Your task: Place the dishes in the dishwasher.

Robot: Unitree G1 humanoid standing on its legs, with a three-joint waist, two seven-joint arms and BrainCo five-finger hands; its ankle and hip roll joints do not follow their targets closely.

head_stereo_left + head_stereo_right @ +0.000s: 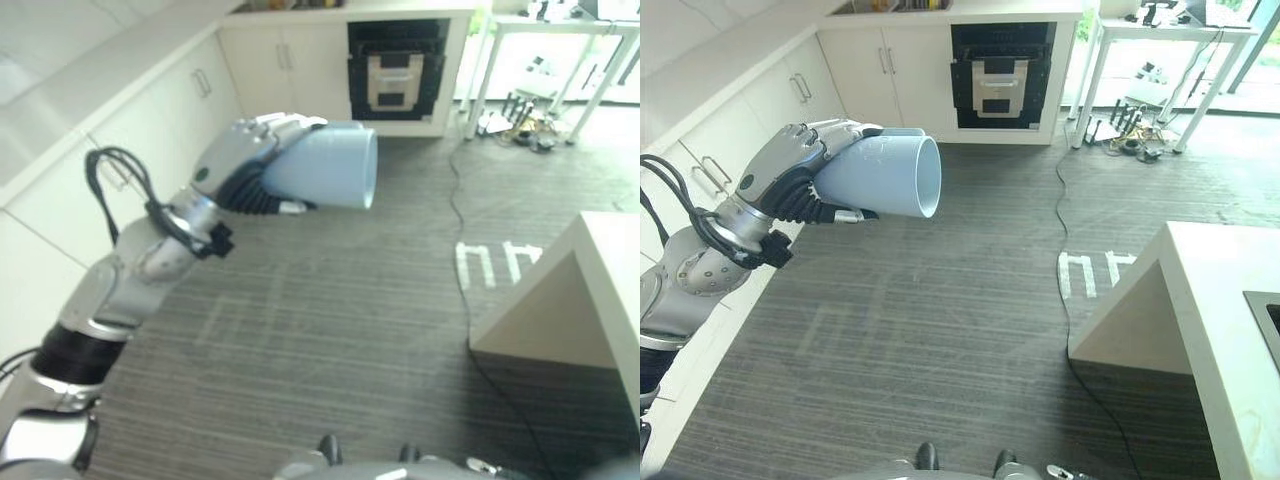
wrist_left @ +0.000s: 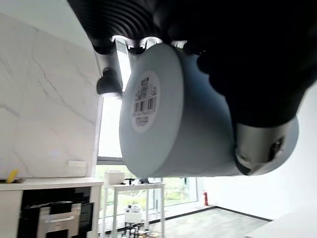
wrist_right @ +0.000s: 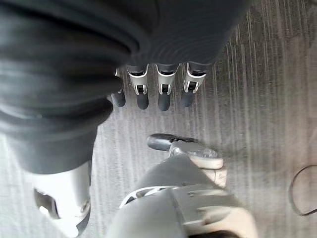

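While your left hand [image 1: 790,165] is raised over the grey striped floor [image 1: 970,330], its fingers and thumb are curled round a pale blue cup [image 1: 885,178], which it holds on its side with the open mouth facing right. You can see the cup's flat base with a barcode label [image 2: 144,100] in the left wrist view. Your right hand [image 3: 148,89] hangs over the floor with its fingers straight and relaxed, holding nothing. At the far wall a dark built-in appliance [image 1: 1000,75] sits among white cabinets [image 1: 880,75], well apart from the cup.
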